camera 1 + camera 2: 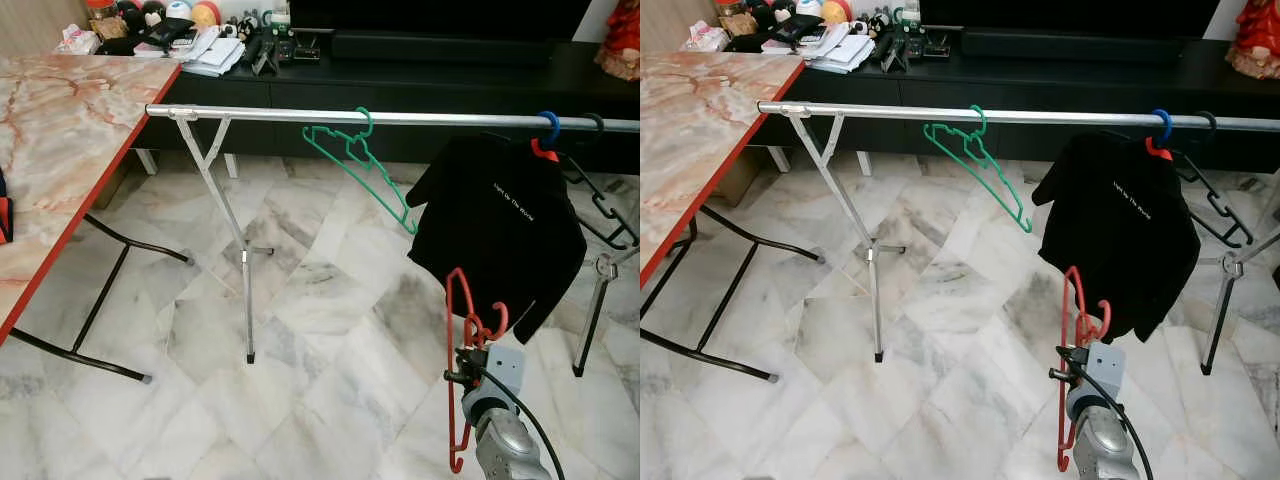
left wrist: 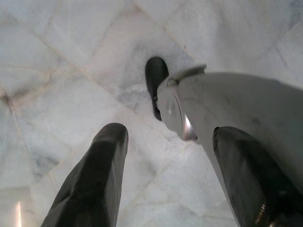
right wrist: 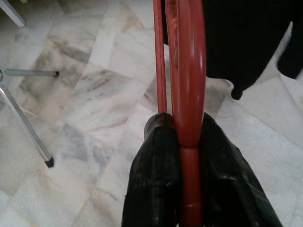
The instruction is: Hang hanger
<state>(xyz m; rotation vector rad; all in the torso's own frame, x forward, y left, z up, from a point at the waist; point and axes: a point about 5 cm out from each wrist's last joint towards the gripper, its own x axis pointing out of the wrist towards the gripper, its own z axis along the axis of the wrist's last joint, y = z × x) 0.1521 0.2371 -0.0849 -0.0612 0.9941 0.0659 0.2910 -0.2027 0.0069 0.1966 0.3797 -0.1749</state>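
A red hanger (image 1: pixel 458 370) stands upright in my right gripper (image 3: pixel 189 156), which is shut on its thick bar, low at the right, below and in front of the silver rail (image 1: pixel 420 118). On the rail hang a green hanger (image 1: pixel 358 163), a black shirt (image 1: pixel 500 225) on a blue-hooked hanger (image 1: pixel 548 124), and a black hanger (image 1: pixel 603 212) at the far right. The red hanger's hook (image 1: pixel 492 325) overlaps the shirt's lower hem in the eye views. My left gripper (image 2: pixel 173 135) hangs open over the marble floor with nothing between its fingers.
A marble-topped table (image 1: pixel 60 150) with a red edge and black legs stands at the left. Behind the rail runs a black console (image 1: pixel 430 62) with clutter at its left end. The rack's legs (image 1: pixel 245 270) stand on the marble floor (image 1: pixel 330 330).
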